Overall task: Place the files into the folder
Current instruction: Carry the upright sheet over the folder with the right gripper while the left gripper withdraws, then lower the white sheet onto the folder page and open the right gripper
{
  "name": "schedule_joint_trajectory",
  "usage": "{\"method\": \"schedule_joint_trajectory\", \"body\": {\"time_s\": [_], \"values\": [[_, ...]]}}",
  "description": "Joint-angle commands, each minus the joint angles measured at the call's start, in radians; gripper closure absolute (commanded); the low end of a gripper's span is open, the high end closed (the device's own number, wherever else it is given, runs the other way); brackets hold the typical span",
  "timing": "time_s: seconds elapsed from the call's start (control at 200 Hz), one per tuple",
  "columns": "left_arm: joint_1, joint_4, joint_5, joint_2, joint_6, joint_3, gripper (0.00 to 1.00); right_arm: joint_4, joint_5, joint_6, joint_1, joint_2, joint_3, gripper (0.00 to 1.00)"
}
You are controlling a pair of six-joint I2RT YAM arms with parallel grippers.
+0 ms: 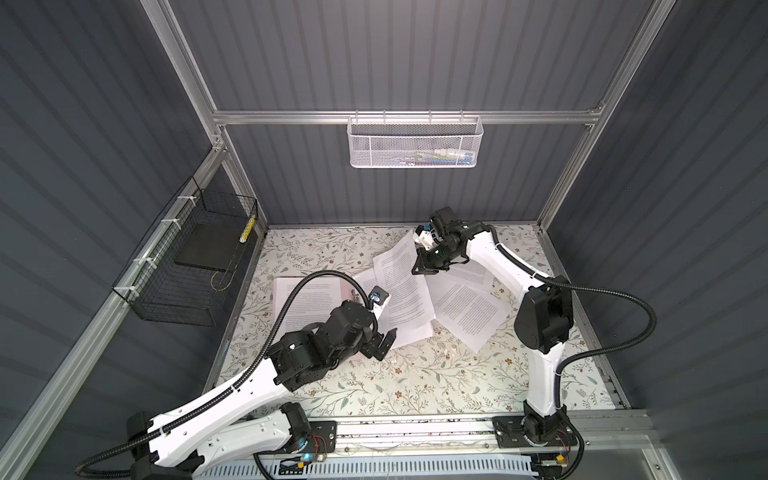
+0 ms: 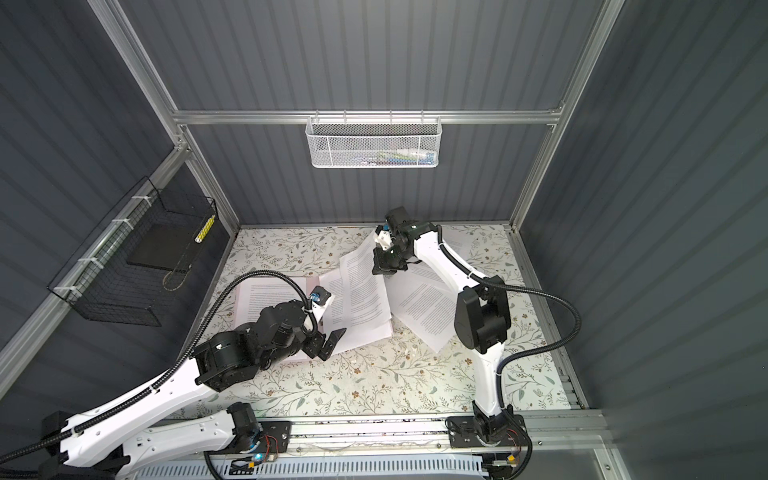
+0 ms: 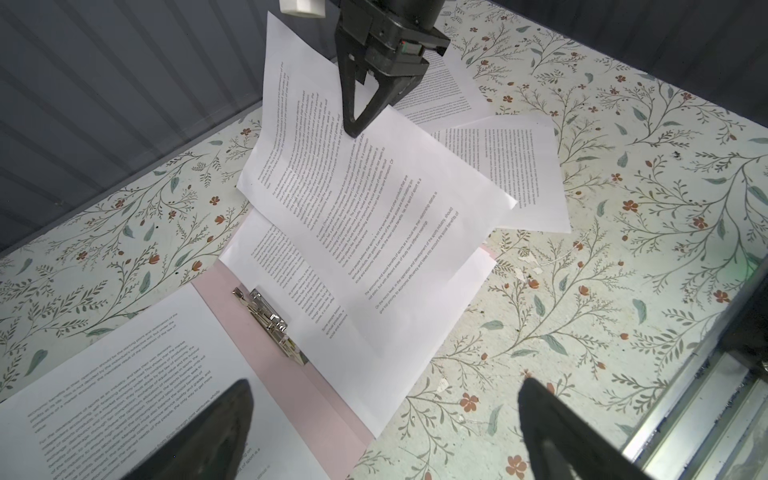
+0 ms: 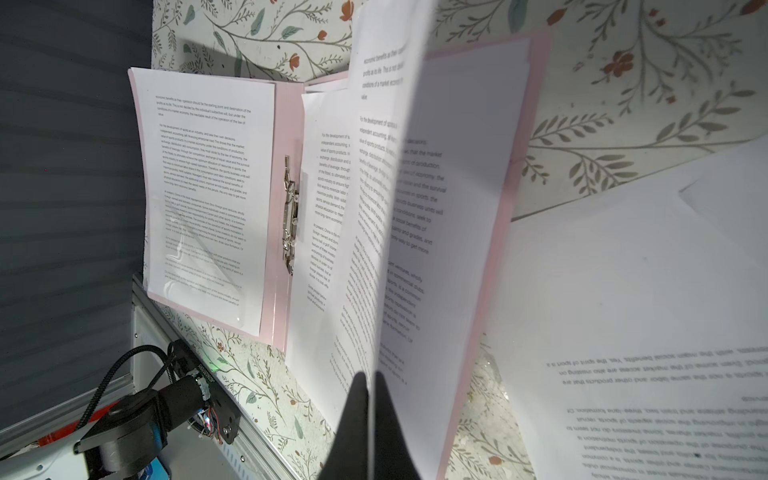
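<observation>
The pale pink folder lies open and flat just ahead of the spread left hand, with a printed page on each leaf. The right hand pinches one white sheet by its edge, sagging over the folder. More sheets lie loose near that hand.

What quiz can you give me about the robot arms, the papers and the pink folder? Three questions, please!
1. Short answer: is the thin pale pink rectangular folder lying open or shut?
2. True or false: the left gripper is holding something.
3. Pick one: the right gripper is pinching
A. a white printed paper sheet
B. the folder
C. nothing

Key
1. Open, flat on the table.
2. False: its jaws stand wide apart and empty.
3. A
</observation>
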Motion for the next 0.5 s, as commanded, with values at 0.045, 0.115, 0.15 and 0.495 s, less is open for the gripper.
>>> {"method": "schedule_joint_trajectory", "body": {"time_s": [0.045, 0.115, 0.15, 0.495], "values": [[0.015, 0.003, 0.041, 0.002, 0.001, 0.012, 0.0, -0.065, -0.019, -0.037, 0.025, 0.054, 0.027, 1.0], [0.017, 0.003, 0.046, 0.008, 0.001, 0.014, 0.0, -0.059, -0.026, -0.037, 0.031, 0.058, 0.024, 1.0], [0.019, 0.003, 0.047, 0.01, 0.001, 0.013, 0.0, -0.055, -0.033, -0.035, 0.033, 0.06, 0.024, 1.0], [0.031, -0.001, 0.069, 0.028, 0.003, 0.018, 0.0, -0.01, -0.065, 0.019, 0.051, 0.083, 0.011, 1.0]]}}
